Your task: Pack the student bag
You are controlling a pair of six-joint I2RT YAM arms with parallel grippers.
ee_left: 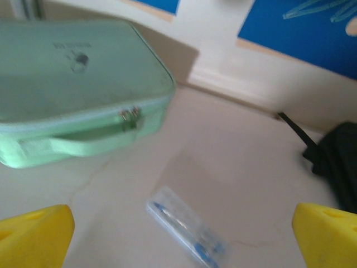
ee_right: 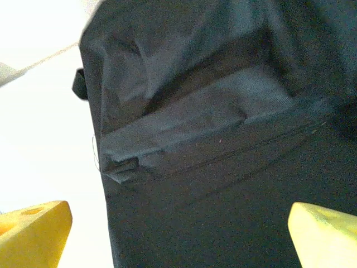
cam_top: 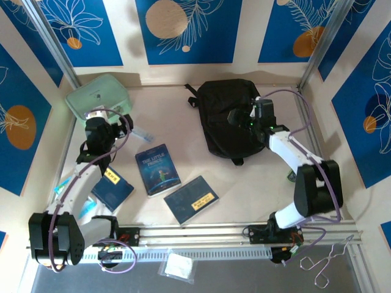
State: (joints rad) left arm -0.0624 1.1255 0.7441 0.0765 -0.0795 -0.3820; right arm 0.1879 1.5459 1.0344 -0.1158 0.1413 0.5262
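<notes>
The large black soft fabric backpack (cam_top: 229, 119) lies far right on the tabletop (cam_top: 177, 125). The right tool (ee_right: 178, 231) hangs over it, fingers apart. The left tool (ee_left: 181, 234), fingers likewise apart, faces the mint-green hard case (ee_left: 78, 100) at far left.

In the left wrist view the green case (ee_left: 83, 72) is running off the left edge, and the print on its lid is blurring past reading. The clear packet (ee_left: 187, 234) below it is smearing too, so its blue contents cannot be told. The backpack (ee_left: 337, 162) is getting cut by the right edge. From above, the left arm (cam_top: 79, 180) is covering part of a blue book (cam_top: 113, 190). In the right wrist view the yellow fingers (ee_right: 33, 231) are getting clipped at the bottom corners.
</notes>
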